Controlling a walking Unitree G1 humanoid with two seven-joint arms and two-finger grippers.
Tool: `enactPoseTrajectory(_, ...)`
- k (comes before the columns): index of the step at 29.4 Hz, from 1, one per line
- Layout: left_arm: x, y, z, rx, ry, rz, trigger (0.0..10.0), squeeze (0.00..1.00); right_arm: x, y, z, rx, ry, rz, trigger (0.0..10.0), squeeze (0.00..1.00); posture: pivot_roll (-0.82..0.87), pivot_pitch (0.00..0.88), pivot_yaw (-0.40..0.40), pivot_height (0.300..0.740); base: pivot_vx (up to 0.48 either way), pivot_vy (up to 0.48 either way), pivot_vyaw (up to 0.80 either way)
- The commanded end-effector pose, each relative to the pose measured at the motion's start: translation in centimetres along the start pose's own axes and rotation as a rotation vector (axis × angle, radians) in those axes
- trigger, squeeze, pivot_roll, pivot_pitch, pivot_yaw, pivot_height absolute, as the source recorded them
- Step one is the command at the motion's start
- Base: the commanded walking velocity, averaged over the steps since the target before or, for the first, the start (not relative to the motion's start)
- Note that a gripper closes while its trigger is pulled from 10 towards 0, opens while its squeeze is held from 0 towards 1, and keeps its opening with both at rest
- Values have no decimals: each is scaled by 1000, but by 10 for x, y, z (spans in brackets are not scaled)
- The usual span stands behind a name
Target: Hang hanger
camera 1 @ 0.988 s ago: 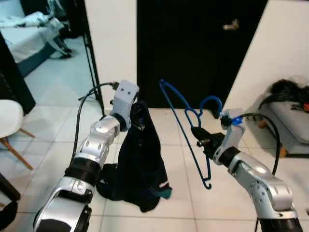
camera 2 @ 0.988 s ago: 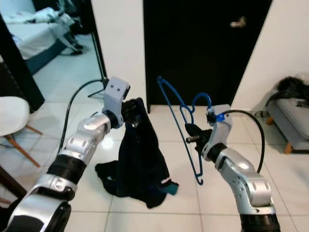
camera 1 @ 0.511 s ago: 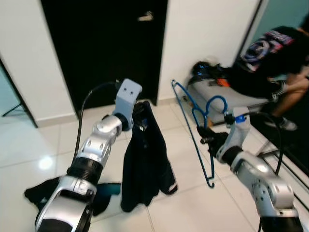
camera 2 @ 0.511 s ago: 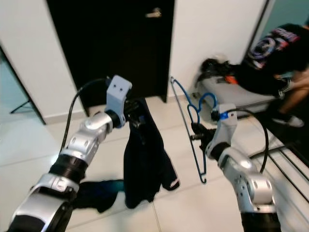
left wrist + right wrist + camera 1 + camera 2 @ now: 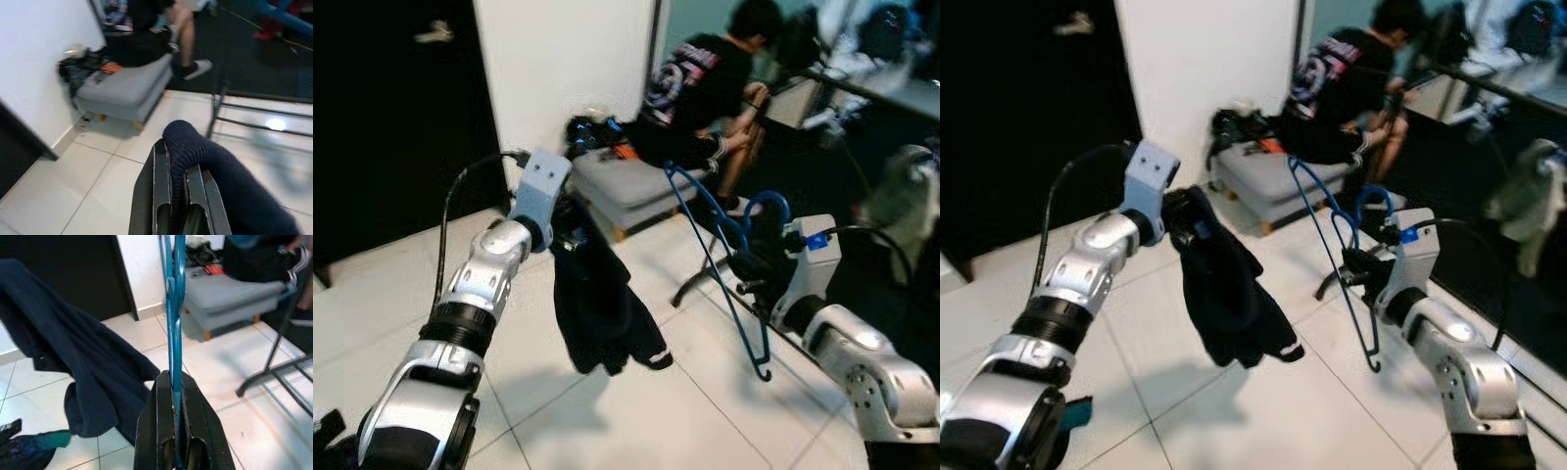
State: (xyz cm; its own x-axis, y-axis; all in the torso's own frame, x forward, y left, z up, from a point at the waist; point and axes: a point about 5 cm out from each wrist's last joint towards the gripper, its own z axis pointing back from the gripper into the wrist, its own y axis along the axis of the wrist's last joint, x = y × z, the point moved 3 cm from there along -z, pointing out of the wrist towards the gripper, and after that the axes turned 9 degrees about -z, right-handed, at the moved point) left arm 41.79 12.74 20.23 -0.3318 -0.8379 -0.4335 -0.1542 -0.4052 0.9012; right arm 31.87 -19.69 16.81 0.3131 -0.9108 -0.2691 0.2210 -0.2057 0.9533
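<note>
White tiled floor, black door far left, white wall beyond. Grey padded bench against the wall, a person in a dark printed shirt seated at its far end. Metal rack frame low on the floor at right.

Left claw raised mid-scene, fingers clenched on a fold of dark navy garment, which hangs free below it, clear of the floor.

Right claw to the right, clamped on the blue hanger. Hanger held upright in the air, hook near the claw, well apart from the garment.
</note>
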Motion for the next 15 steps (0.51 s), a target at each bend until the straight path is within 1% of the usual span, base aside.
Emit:
enactPoseTrajectory(1,-6,12,-1,46,13,-35,10000,0,-1,1,2,-7,9,13,10000,0,-72,27,-14,740,0,0,-769)
enactPoseTrajectory(5,-9,14,-1,51,17,-51,10000,0,3,5,9,-13,18,39,10000,0,-75,26,-14,740,0,0,-769)
enactPoseTrajectory(6,-9,15,-2,55,16,-55,10000,0,4,6,13,-22,28,57,10000,0,-79,23,-12,740,0,0,-769)
enactPoseTrajectory(8,-9,15,-2,55,16,-55,10000,0,4,6,13,-22,28,57,10000,0,-79,23,-12,740,0,0,-769)
enactPoseTrajectory(9,-9,18,-3,62,12,-53,10000,0,6,8,19,-38,39,87,10000,0,-81,24,-10,740,0,0,-769)
enactPoseTrajectory(10,-8,24,-4,86,-2,-28,10000,0,11,11,27,-57,44,119,10000,0,-86,24,-7,740,0,0,-769)
enactPoseTrajectory(12,-7,37,-6,129,-19,7,10000,0,16,15,39,-84,51,160,10000,0,-91,23,-4,740,0,0,-769)
enactPoseTrajectory(13,-7,37,-6,129,-19,7,10000,0,16,15,39,-84,51,160,10000,0,-91,23,-4,740,0,0,-769)
enactPoseTrajectory(15,-10,52,-7,176,-20,8,10000,0,15,19,50,-113,85,194,10000,0,-98,23,2,740,0,0,-769)
